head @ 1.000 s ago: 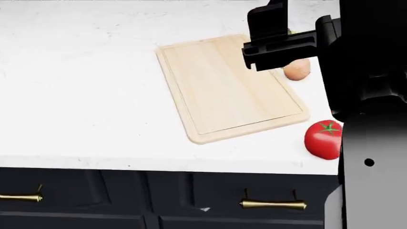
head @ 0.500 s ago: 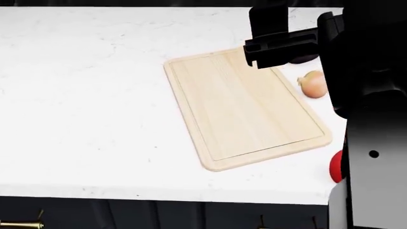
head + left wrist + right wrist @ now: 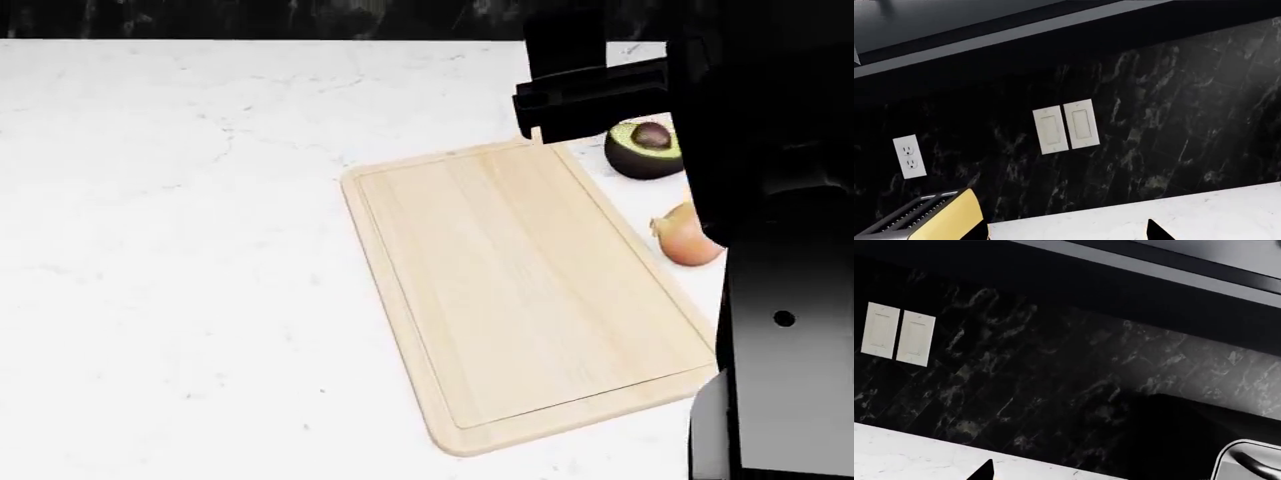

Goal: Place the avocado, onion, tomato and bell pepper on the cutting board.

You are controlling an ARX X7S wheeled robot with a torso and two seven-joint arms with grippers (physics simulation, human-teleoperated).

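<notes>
The cutting board (image 3: 527, 290) is bare. The avocado (image 3: 645, 149) sits just past its far right corner, and the onion (image 3: 690, 240) is beside its right edge. You cannot tell if the right claw (image 3: 583, 95) is open. Open it wide before you go down on the avocado.
</notes>
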